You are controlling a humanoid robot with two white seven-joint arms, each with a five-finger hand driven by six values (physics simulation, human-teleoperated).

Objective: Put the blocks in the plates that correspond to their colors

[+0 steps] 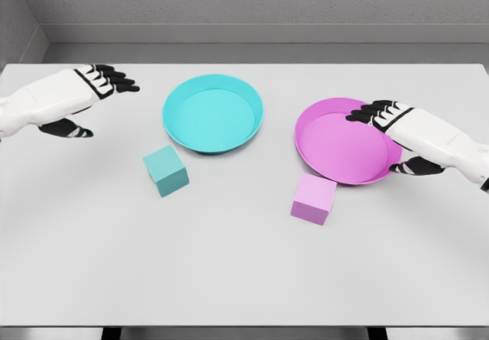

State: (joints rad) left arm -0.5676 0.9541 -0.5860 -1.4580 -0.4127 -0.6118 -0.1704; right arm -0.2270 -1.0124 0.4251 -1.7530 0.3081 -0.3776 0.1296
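A teal block lies on the table just left of and below the teal plate. A pink block rests on the table below the pink plate, close to its front rim. My left hand hovers at the far left, well away from the teal block, fingers spread and holding nothing. My right hand hangs over the right edge of the pink plate, fingers relaxed and empty. Both plates hold nothing.
The white table runs wide toward its front edge. A grey wall stands behind the table's far edge.
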